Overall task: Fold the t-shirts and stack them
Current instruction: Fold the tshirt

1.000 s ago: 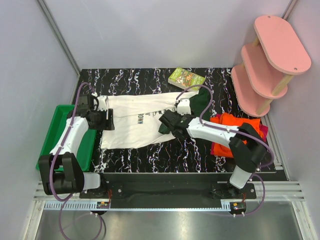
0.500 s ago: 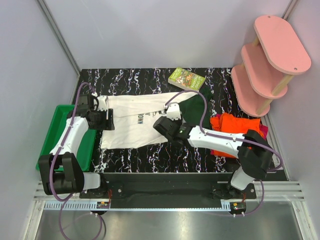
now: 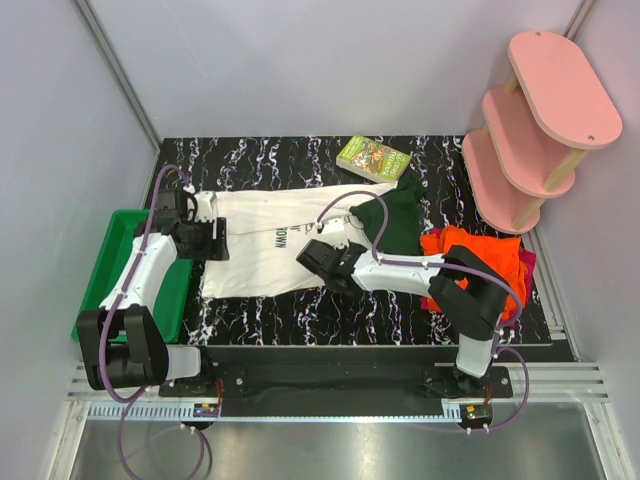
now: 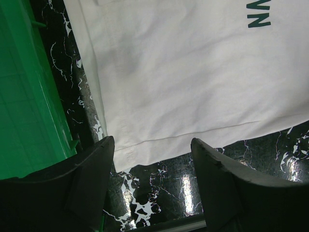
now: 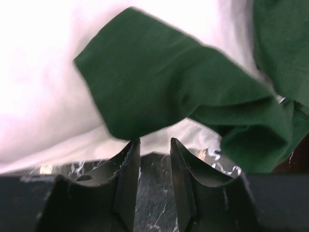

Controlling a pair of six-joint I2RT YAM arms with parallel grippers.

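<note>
The cream-white t-shirt [image 3: 265,245] lies spread on the black marble table, dark lettering showing, one dark green sleeve [image 3: 395,210] bunched at its right. My left gripper [image 3: 216,240] hovers open over the shirt's left hem corner [image 4: 125,154], nothing between its fingers [image 4: 96,174]. My right gripper [image 3: 308,256] sits low at the shirt's front edge. In the right wrist view its jaws [image 5: 154,142] stand a narrow gap apart with only table between them. A fold of green sleeve [image 5: 159,82] lies just past the tips on white cloth [image 5: 43,96]. Orange [image 3: 480,255] and magenta-red [image 3: 526,262] t-shirts lie piled at the right.
A green plastic tray [image 3: 105,270] sits on the table along its left edge, close beside my left arm. A small green book [image 3: 373,157] lies at the back. A pink three-tier shelf [image 3: 540,120] stands at the back right. Grey walls enclose the table.
My right gripper has slid left along the shirt's front edge and its jaws have narrowed. The left arm has not moved.
</note>
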